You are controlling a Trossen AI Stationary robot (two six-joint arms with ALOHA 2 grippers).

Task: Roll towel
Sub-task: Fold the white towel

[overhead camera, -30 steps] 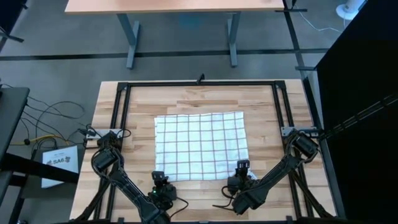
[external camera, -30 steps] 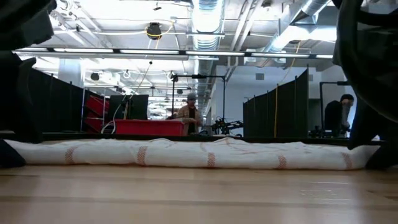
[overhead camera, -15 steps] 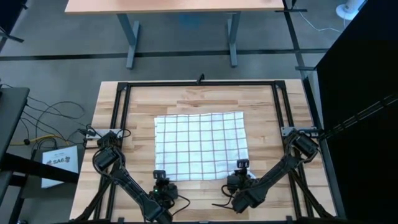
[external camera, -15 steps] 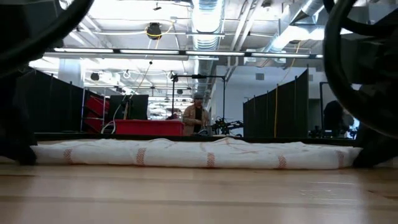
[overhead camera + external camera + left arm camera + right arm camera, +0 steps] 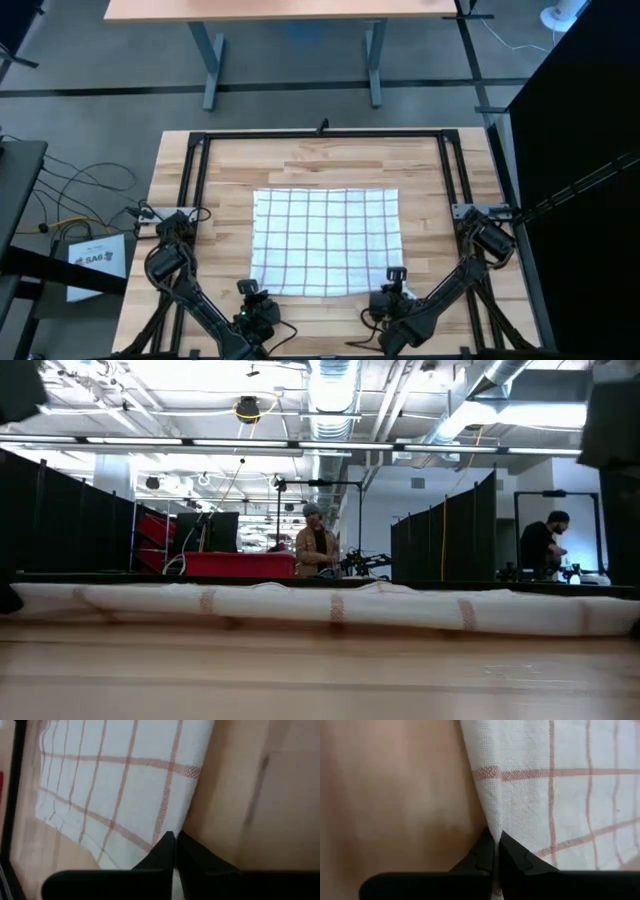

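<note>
The towel [image 5: 325, 242], white with thin dark grid lines, lies spread flat on the wooden table; in the low view its near edge [image 5: 320, 608] shows as a long white band. My left gripper [image 5: 248, 291] is shut at the towel's near left corner. My right gripper [image 5: 394, 277] is shut at its near right corner. Both show in their own wrist views, the left gripper [image 5: 175, 839] and the right gripper [image 5: 496, 838], each with fingertips closed together on the cloth's near edge. My left gripper pinches the towel's near edge at the near left corner [image 5: 186, 822] between its two fingertips, coming from the table's near side. The rest of the towel lies on the table. My right gripper pinches the towel's near edge at the near right corner [image 5: 487, 822] the same way, from the near side.
A black frame [image 5: 200, 160] runs around the work area. A white printed sheet [image 5: 97, 258] lies off the table's left side. Bare wood [image 5: 325, 160] lies beyond the towel's far edge. People [image 5: 317, 550] stand in the room behind.
Both grippers have moved toward the table's near edge, still shut on the towel's near corners. The whole towel has slid a little toward the near edge and lies squarer and smoother, its near edge straighter between the grippers.
</note>
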